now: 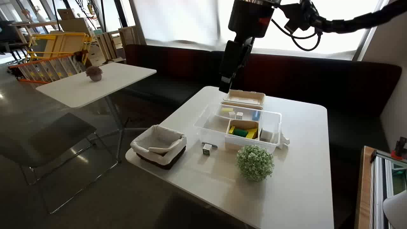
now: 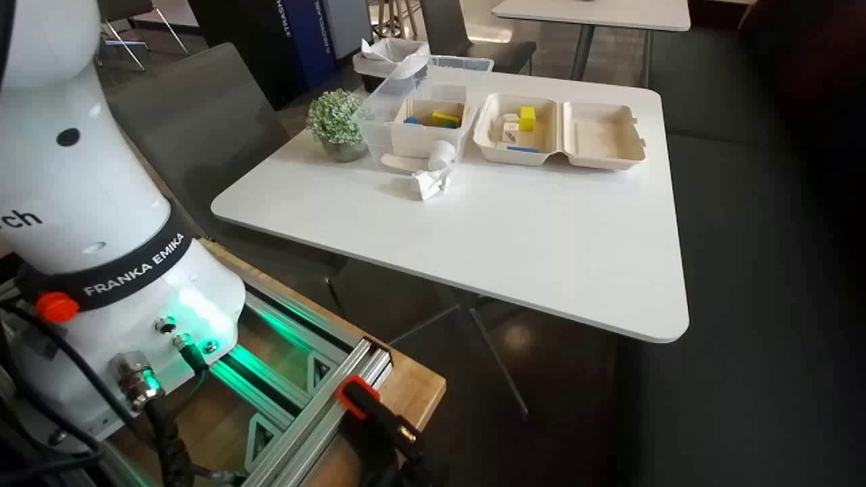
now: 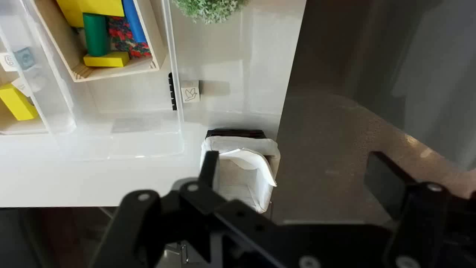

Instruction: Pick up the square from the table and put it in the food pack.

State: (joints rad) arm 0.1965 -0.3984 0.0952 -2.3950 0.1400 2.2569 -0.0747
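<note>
The square is a small pale block with a bird drawing. It lies on the table beside the clear tub's wall, also seen in an exterior view; the tub area hides it in the remaining view. I take the food pack to be the beige hinged box, open, in both exterior views; it holds a yellow block, white blocks and a blue piece. Part of it shows at the wrist view's left edge. My gripper is open with nothing between its fingers, held high above the table.
A clear tub holding a wooden box of coloured blocks stands beside the food pack. A lined basket sits at the table's edge. A green plant, crumpled paper and a dark strip are nearby.
</note>
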